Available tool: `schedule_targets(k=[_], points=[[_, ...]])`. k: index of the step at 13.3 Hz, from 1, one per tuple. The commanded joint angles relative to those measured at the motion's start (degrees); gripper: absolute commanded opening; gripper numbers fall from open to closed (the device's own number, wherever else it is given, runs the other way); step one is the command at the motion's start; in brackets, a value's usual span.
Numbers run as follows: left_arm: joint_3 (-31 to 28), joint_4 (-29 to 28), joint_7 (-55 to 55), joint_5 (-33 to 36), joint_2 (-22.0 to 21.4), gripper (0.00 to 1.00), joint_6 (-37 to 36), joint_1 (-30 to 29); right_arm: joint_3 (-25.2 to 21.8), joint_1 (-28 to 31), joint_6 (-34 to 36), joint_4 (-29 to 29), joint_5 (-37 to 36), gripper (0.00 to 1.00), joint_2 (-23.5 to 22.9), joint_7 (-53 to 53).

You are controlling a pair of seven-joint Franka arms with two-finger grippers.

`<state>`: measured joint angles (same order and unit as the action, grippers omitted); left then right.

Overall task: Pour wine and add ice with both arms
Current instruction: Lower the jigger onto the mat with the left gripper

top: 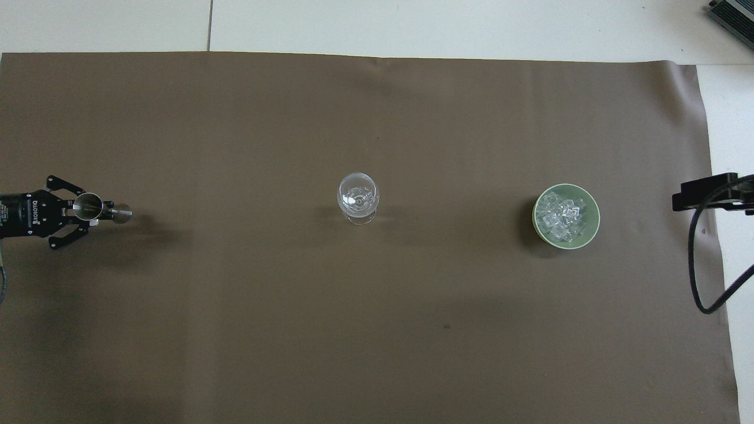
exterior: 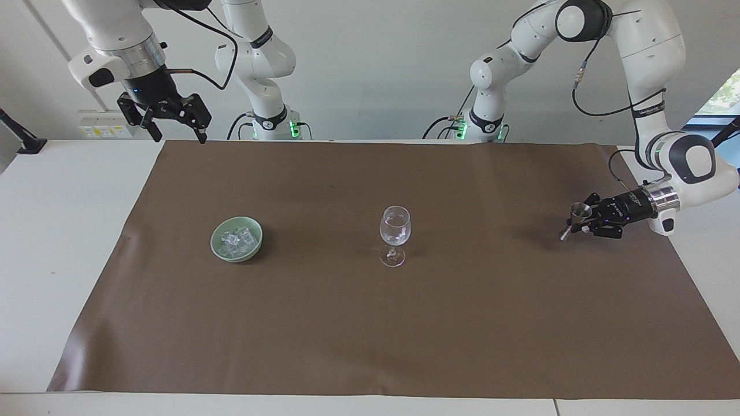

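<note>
With the left gripper (exterior: 585, 222) clamped on the steel jigger (exterior: 574, 219) at mid-right of the facing view, set it down level before letting go (right gripper (exterior: 171, 118) waits open, upper left), ice (exterior: 237, 240) resting in the green bowl (exterior: 217, 245) left of centre.

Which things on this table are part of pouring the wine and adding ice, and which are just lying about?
Part of the job:
- metal jigger, tilted, held in the shut left claw
- wine glass, mid-cloth
- ice in the green bowl
- right claw, open, waiting over the table's edge

Just lying about:
- brown cloth
</note>
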<state>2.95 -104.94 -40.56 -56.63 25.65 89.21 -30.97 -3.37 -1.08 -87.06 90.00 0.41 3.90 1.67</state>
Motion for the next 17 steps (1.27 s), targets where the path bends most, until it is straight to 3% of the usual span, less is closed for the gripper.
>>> schedule_targets(k=[1,17], points=[[0.6,1.2,-0.7,-2.2,1.9,0.00,-1.8,-0.6,0.1,0.6,0.0,1.0,1.1,1.00,0.9,-1.1],[0.7,-4.3,-0.4,-6.5,3.1,0.00,5.4,1.4,0.1,0.6,0.1,1.0,1.1,1.00,0.9,-1.1]])
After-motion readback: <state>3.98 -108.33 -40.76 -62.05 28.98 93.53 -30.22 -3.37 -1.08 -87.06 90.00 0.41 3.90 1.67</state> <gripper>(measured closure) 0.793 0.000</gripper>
